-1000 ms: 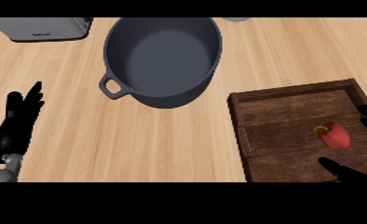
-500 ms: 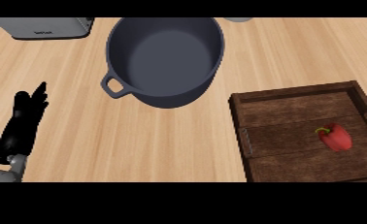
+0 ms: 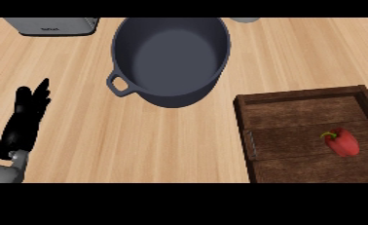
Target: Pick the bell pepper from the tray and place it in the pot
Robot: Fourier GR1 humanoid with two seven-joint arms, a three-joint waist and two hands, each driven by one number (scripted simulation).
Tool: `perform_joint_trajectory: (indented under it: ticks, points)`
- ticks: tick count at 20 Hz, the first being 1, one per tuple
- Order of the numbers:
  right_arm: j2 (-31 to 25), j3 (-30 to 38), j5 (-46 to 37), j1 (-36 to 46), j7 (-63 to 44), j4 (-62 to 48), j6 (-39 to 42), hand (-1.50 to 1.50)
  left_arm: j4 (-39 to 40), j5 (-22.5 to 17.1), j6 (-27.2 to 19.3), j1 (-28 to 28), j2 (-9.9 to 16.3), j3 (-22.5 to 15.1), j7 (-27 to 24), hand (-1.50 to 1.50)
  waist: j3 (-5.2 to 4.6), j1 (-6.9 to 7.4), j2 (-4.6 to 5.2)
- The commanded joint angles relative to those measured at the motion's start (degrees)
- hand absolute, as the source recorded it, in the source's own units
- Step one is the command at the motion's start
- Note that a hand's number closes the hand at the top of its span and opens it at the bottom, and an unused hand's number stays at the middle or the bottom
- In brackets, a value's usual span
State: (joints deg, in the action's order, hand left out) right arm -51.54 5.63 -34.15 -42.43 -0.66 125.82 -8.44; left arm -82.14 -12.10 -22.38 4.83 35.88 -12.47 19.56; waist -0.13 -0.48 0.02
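Red bell pepper (image 3: 342, 142) lying in dark wooden tray (image 3: 302, 103), empty grey pot (image 3: 171, 58) well apart, left hand (image 3: 25, 117) resting with straight fingers, toaster (image 3: 52, 25) lettering unreadable

Open counter around the pot, tray walled at the right

The pot (image 3: 171, 59) stands tall and open-mouthed; below it and to its left the wooden counter (image 3: 144, 141) lies bare, broken only by the left hand (image 3: 25, 117) resting open near the left edge. To the pot's lower right the tray (image 3: 305, 97) raises a rim, with a strip of bare counter between the two. Up-left of the pot a grey appliance (image 3: 52, 25) stands at the far edge, and up-right a pale round thing (image 3: 246, 19)
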Motion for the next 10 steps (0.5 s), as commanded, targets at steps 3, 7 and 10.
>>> perform_joint_trajectory:
  ticks: [3, 7, 10]
  points:
    - [4.2, -2.8, -4.0, 8.1, -7.1, -3.1, 7.0, -1.50, 1.4, 1.6, 3.2, 1.4, -0.8, 1.6, 0.2, 0.00, 0.13, 0.62, 0.04]
    - [9.0, -5.2, -8.5, 10.9, -6.2, -5.7, 8.1, -1.50, 0.2, 3.9, 2.6, 0.5, -2.7, 2.3, 1.2, 0.00, 0.14, 0.50, -0.04]
    - [9.2, -5.7, -8.0, 17.8, -6.3, -11.7, 11.7, -1.50, 7.0, 4.6, 4.4, 2.3, -5.0, 3.5, -3.2, 0.00, 0.12, 0.57, 0.12]
